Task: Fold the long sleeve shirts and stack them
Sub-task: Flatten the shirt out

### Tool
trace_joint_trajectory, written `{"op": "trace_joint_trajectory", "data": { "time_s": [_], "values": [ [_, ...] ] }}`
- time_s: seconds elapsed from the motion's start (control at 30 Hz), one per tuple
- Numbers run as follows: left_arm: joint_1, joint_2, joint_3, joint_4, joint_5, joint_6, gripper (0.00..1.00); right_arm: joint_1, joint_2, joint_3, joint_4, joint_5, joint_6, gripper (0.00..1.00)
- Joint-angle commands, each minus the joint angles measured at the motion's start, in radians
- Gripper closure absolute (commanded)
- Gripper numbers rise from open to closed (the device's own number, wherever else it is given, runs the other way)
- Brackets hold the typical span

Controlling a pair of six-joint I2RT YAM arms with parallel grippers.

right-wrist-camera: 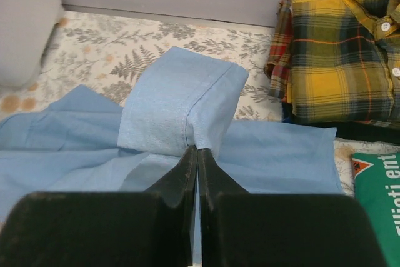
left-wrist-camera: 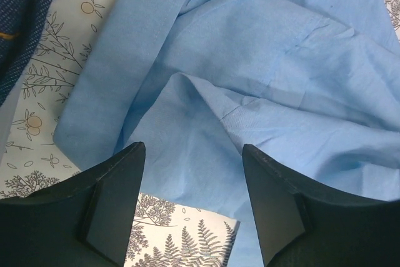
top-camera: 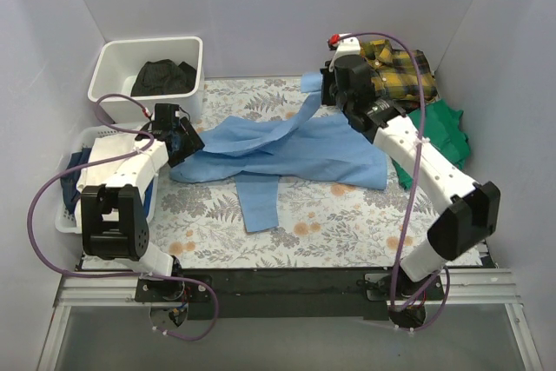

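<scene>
The light blue long sleeve shirt (top-camera: 287,149) lies spread and rumpled across the middle of the table, one sleeve pointing toward the front. My right gripper (right-wrist-camera: 198,149) is shut on its sleeve cuff (right-wrist-camera: 181,101), holding it lifted at the back of the table (top-camera: 314,84). My left gripper (left-wrist-camera: 194,154) is open just above the shirt's left edge (left-wrist-camera: 206,123), with nothing between its fingers. A yellow-and-black plaid shirt (top-camera: 398,67) lies folded at the back right (right-wrist-camera: 340,54).
A green T-shirt with white lettering (top-camera: 447,132) lies under and beside the plaid shirt. A white bin (top-camera: 113,62) at the back left holds a black garment (top-camera: 162,76). A white basket (top-camera: 65,215) with dark denim stands at the left edge.
</scene>
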Motion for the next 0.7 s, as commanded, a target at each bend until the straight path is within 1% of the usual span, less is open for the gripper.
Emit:
{"op": "trace_joint_trajectory", "data": {
  "time_s": [0.0,0.03,0.07,0.1,0.13,0.17,0.2,0.23,0.27,0.3,0.33,0.4,0.43,0.47,0.53,0.57,0.67],
  "values": [
    [0.007,0.015,0.017,-0.017,0.012,-0.009,0.37,-0.118,0.182,0.21,-0.063,-0.096,0.054,0.84],
    [0.007,0.017,0.017,-0.023,0.012,-0.007,0.37,-0.135,0.216,0.253,-0.122,-0.111,0.058,0.7],
    [0.007,0.018,0.016,-0.028,0.009,-0.003,0.37,-0.144,0.246,0.29,-0.161,-0.122,0.056,0.61],
    [0.007,0.015,0.014,-0.033,0.004,-0.001,0.37,-0.155,0.281,0.331,-0.189,-0.114,0.053,0.54],
    [0.007,0.012,0.011,-0.043,0.001,0.002,0.37,-0.155,0.286,0.329,-0.204,-0.092,0.045,0.33],
    [0.007,0.006,0.002,-0.048,-0.005,0.004,0.37,-0.155,0.28,0.317,-0.222,-0.081,0.041,0.28],
    [0.007,-0.009,-0.003,-0.06,-0.02,0.005,0.36,-0.155,0.257,0.266,-0.226,-0.07,0.035,0.26],
    [0.007,-0.015,-0.009,-0.066,-0.026,0.007,0.35,-0.155,0.237,0.232,-0.227,-0.056,0.031,0.15],
    [0.007,-0.025,-0.013,-0.073,-0.029,0.007,0.34,-0.157,0.217,0.193,-0.229,-0.056,0.031,0.12],
    [0.007,-0.034,-0.024,-0.08,-0.037,0.007,0.33,-0.157,0.174,0.157,-0.233,-0.058,0.034,0.11],
    [0.007,-0.049,-0.027,-0.1,-0.04,0.007,0.33,-0.157,0.151,0.078,-0.239,-0.064,0.038,0.1],
    [0.007,-0.069,-0.048,-0.128,-0.052,0.001,0.3,-0.16,0.093,0.002,-0.279,-0.067,0.054,0.1],
    [0.007,-0.083,-0.056,-0.137,-0.059,-0.002,0.3,-0.164,0.074,-0.078,-0.295,-0.056,0.086,0.1],
    [0.007,-0.088,-0.064,-0.148,-0.068,-0.007,0.28,-0.171,0.042,-0.116,-0.313,-0.056,0.103,0.1],
    [0.008,-0.089,-0.081,-0.175,-0.074,-0.018,0.28,-0.204,0.01,-0.199,-0.35,-0.082,0.166,0.1],
    [0.007,-0.086,-0.087,-0.178,-0.074,-0.018,0.28,-0.22,-0.019,-0.269,-0.356,-0.094,0.185,0.1],
    [0.007,-0.071,-0.113,-0.185,-0.069,-0.022,0.28,-0.263,-0.061,-0.36,-0.368,-0.13,0.225,0.1]
  ]
}}
